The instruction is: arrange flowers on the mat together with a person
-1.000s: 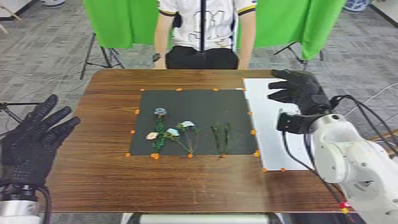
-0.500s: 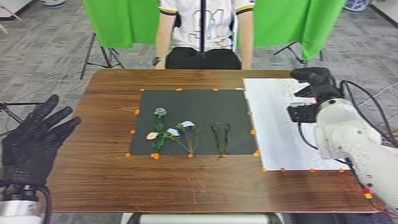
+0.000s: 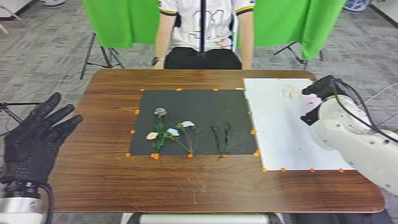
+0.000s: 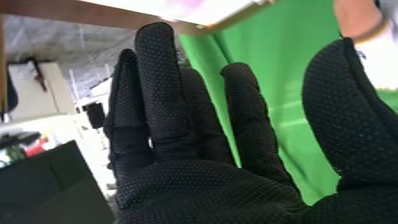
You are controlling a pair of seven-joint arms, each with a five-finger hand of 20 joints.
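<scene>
Four blooms on the mat, two pale ones waiting on the white sheet

From my station I count four small flower heads on the dark mat (image 3: 197, 102): a blue-grey bloom (image 3: 160, 111) above, a cream bloom (image 3: 152, 135) and two whitish ones (image 3: 187, 124) grouped below it. Beside them lie green stems (image 3: 220, 137) whose heads I can't make out. Over on the white sheet (image 3: 293, 140) are a pale yellow flower (image 3: 290, 91) and a pink flower (image 3: 311, 100).

I'd judge these very light, with thin, springy stems and soft, easily crushed petals. Gloved fabric should grip a stem well enough, though one so slim could roll or slip sideways. I would pinch mid-stem, just below the head, and leave the petals alone. Closing too low risks the bloom swinging; pressing too hard could bend it.

My right hand (image 4: 204, 187) is wide, fingers straight, thumb well apart and nothing between them, out at the sheet's far right edge near the pink flower. My left hand (image 3: 31, 145) is spread too, beside the left edge of the counter.

That counter (image 3: 178, 185) is smooth brown wood with rounded corners, and orange markers (image 3: 253, 132) dot the borders of mat and sheet. Beyond are grey flooring (image 3: 53, 75), green cloth (image 3: 115, 30) and thin black stands (image 3: 102, 57).
</scene>
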